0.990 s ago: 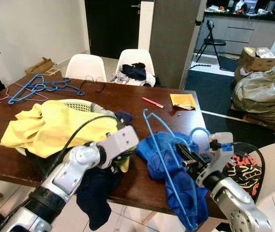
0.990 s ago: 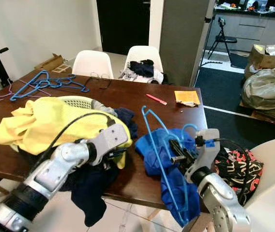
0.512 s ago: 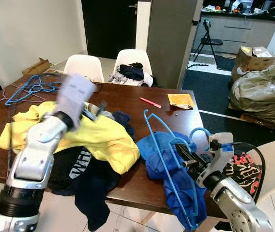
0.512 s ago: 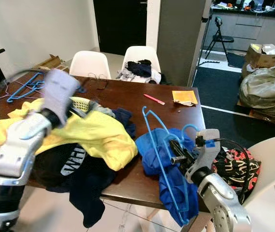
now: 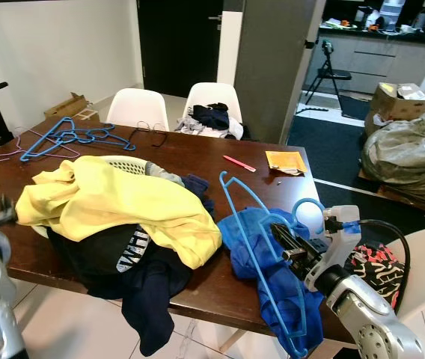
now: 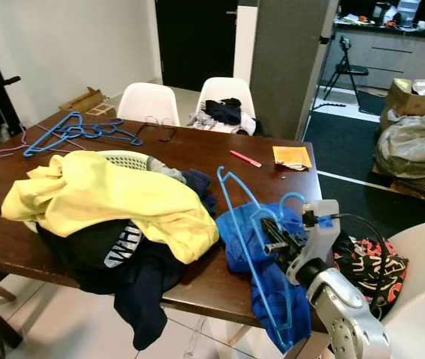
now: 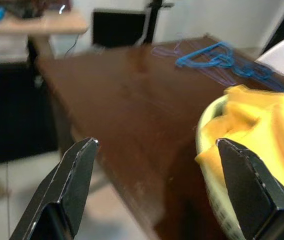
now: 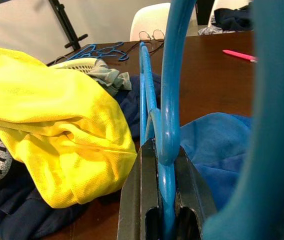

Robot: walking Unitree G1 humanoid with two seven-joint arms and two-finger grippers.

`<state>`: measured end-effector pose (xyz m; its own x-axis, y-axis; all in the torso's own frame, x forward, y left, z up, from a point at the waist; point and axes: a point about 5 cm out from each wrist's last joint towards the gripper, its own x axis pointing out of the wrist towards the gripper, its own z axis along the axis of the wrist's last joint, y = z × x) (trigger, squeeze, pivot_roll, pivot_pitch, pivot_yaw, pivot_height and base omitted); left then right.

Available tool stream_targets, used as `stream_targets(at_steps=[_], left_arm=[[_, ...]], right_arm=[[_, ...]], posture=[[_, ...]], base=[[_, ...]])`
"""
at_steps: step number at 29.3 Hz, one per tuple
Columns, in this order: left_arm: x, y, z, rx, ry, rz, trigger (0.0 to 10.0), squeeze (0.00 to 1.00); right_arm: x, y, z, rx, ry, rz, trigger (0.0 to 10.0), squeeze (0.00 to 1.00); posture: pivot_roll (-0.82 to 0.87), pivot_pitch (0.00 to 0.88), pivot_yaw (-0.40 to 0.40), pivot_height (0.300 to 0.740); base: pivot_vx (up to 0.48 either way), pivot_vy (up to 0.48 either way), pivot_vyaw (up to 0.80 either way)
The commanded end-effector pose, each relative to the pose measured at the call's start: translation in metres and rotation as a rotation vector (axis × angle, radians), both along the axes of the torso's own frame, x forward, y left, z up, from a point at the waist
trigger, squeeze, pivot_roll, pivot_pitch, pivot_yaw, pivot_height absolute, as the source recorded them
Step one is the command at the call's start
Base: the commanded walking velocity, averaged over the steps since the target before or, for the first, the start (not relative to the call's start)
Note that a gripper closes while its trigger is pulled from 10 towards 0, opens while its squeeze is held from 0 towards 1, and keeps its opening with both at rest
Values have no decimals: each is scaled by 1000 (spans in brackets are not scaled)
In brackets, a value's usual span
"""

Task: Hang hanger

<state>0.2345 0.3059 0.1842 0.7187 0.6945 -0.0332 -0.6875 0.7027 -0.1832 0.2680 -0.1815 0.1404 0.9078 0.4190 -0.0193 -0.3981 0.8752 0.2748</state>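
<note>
Blue hanger, on blue garment

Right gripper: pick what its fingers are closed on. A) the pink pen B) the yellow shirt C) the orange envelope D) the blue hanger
D. In the right wrist view the right gripper has its black fingers pinched on the blue hanger, whose frame lies over the blue garment at the near edge of the table.

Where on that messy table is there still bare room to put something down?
Bare wood lies on the table between the pile of blue hangers and the pink pen, and at the corner beyond the yellow shirt. The near edge is crowded: laundry basket, dark clothes, blue garment.
</note>
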Motion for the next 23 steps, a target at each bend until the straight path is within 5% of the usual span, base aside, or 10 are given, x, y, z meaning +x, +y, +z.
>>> stream_targets(at_steps=[1,7,14,23], left_arm=[[-5,0,-5,-67,-22,23,10000,0],[10,2,8,-114,-137,-84,10000,0],[26,-4,40,-11,-240,-236,10000,0],[32,-5,27,-74,-218,-246,10000,0]], right_arm=[[0,-2,-1,8,13,-3,10000,0],[0,-1,-1,12,15,4,10000,0],[0,-1,-1,8,10,8,10000,0],[0,-2,-1,2,12,9,10000,0]], posture=[[36,0,-40,740],[32,0,-43,740],[27,0,-42,740],[16,0,-47,740]], base=[[0,0,0],[0,0,0],[0,0,0],[0,0,0]])
